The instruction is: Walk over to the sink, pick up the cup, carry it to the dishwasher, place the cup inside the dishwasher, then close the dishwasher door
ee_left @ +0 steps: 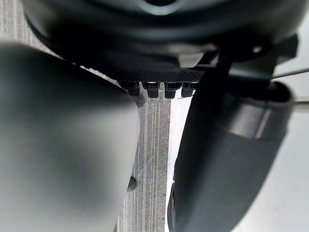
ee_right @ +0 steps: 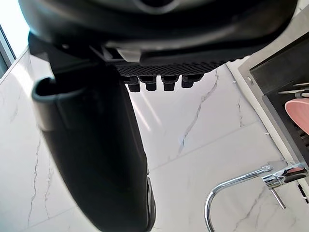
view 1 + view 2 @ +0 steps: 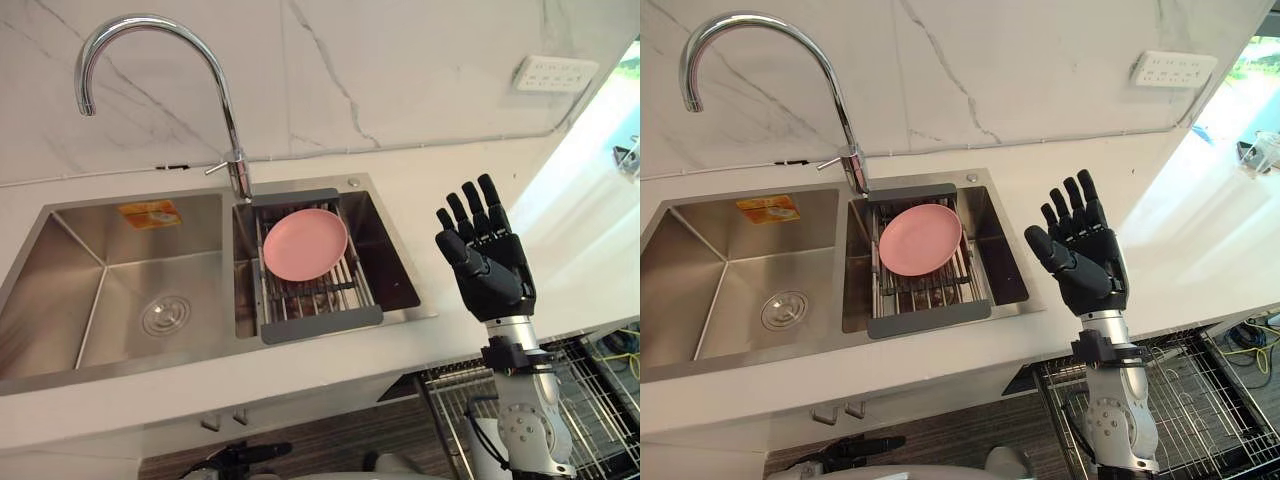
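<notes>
Right hand (image 3: 485, 255) stands raised above the white stone counter (image 3: 430, 175), palm turned toward the sink, its dark fingers straight and slightly spread, holding nothing. To its left, set into the counter, lies the double-basin stainless steel sink (image 3: 60, 290). The basin nearer the hand carries a grey-ended wire draining rack (image 3: 320, 325) across its rim, and a round pink plate (image 3: 305, 245) rests on that rack. The farther basin has a round drain in its floor and an orange sticker on its back wall. A tall curved chrome faucet (image 3: 225, 110) rises from the back edge between the two basins, further from the hand than the plate. Beyond the hand, on the white veined marble wall (image 3: 400, 70), sits a white socket strip (image 3: 555, 72). Below the hand and its forearm, past the counter's front edge, the dishwasher's pulled-out wire rack (image 3: 1200, 400) shows over the floor. Left hand (image 1: 159, 48) hangs low over striped flooring, its fingers in a straight row with nothing in them.
</notes>
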Available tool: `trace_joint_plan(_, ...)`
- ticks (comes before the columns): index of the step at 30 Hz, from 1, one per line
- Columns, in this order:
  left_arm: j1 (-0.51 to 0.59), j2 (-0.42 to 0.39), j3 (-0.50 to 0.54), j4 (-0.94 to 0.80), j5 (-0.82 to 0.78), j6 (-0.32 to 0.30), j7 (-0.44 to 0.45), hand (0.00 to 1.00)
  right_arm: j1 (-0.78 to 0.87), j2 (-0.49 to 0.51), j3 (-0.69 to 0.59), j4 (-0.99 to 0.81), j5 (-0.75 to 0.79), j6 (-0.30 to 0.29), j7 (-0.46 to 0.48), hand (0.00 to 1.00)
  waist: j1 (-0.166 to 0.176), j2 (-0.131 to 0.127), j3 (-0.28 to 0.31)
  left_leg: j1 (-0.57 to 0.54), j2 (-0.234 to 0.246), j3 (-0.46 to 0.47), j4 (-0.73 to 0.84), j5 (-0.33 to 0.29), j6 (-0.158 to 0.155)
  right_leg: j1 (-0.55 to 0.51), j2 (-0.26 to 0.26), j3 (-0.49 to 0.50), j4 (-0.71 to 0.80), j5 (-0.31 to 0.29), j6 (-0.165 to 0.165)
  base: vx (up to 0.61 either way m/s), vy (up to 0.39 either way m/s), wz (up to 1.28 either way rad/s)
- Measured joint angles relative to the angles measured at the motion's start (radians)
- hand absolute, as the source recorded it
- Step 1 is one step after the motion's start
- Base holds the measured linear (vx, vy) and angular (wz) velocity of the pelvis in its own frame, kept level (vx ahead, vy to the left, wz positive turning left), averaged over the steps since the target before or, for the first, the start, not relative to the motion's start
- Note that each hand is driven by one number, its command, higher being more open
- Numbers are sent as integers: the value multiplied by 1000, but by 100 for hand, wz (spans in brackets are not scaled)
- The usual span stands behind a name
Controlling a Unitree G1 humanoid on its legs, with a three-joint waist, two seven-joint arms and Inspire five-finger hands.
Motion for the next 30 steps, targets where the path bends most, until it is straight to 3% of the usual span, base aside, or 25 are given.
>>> trace_joint_plan(1,0,-2,7,0,3,0,0,100,1,1,5,0,0,1,0,100,0,0,0,0,0,0,1,0,0,6,0,-4,-7,2,1,3,3,9)
trace_joint_plan(2,13,-6,17,-3,15,-8,27,100,30,17,17,14,-1,35,24,100,0,-9,-29,0,15,81,-21,25,-18,49,-9,-53,-51,13,7,1,0,3)
trace_joint_plan(8,14,-5,17,-3,14,-6,28,100,30,17,17,17,-1,35,20,100,-2,-13,-30,-2,13,70,-48,44,-18,49,-15,-77,-52,14,8,-1,-1,10)
trace_joint_plan(11,15,-2,18,-8,7,3,32,100,29,17,18,25,-6,35,-19,100,3,-22,-36,-5,20,132,-79,78,-22,51,-27,-110,-53,16,13,-24,-1,30)
trace_joint_plan(15,38,2,64,-16,-54,7,36,100,14,16,23,25,-146,27,-166,100,10,-36,-46,-5,15,216,-111,108,-20,52,-50,-139,-70,30,33,-18,20,8)
trace_joint_plan(19,41,5,107,-16,-58,21,33,100,-5,-24,-41,24,-429,29,-331,100,27,-40,-54,-20,6,254,-120,116,-9,48,-56,-157,-132,75,41,-16,34,-9)
trace_joint_plan(21,53,13,104,-14,-49,30,33,100,-32,-70,-57,24,-514,38,-355,100,21,-37,-56,-18,4,277,-120,117,-9,49,-56,-147,-146,84,42,9,20,-20)
trace_joint_plan(24,79,28,100,-1,-32,43,32,100,-52,-141,-76,18,-635,75,-325,100,-5,-32,-59,-18,8,287,-121,116,-9,50,-50,-145,-152,86,42,3,-5,-5)
trace_joint_plan(28,86,29,94,-3,-3,42,30,100,-55,-201,-66,19,-770,143,-211,100,1,-30,-60,-19,11,287,-121,117,-9,50,-47,-148,-152,86,41,0,0,0)
trace_joint_plan(30,86,29,93,-2,-3,41,30,100,-61,-205,-44,20,-821,149,-169,100,0,-29,-60,-21,9,286,-121,117,-9,50,-49,-151,-153,86,40,-31,-4,2)
